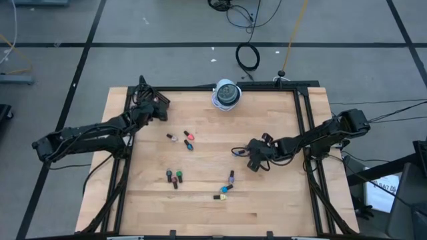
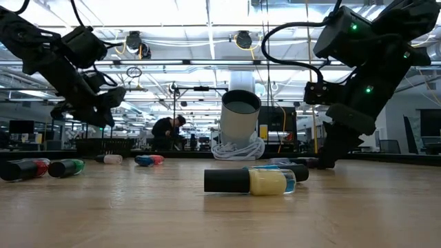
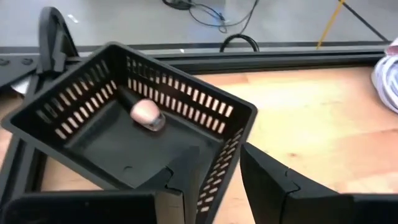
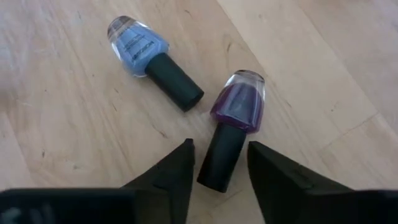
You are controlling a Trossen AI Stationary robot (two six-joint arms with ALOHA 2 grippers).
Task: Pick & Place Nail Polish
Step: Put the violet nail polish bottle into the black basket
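Right gripper (image 4: pixel 219 167): fingers spread either side of the dark cap of the purple glass nail polish bottle (image 4: pixel 238 107), not closed on it. The bottle lies flat and tilted off the finger line, so if you close now, one finger will likely hit first and roll or spin it out. The cap is narrow and smooth, so you could also get a slip on lift. The light blue bottle with black cap (image 4: pixel 138 45) lies just beside it, apart; a sideways kick could knock it.

Left gripper (image 3: pixel 205 186): fingers are part open above and beside the black slotted plastic basket (image 3: pixel 62 112), holding nothing, near the wooden tabletop's (image 1: pixel 280 213) far left corner. The basket sits flat; the pink bottle (image 3: pixel 147 114) lies inside its walls.

The other bottles are scattered mid-table, lying down.
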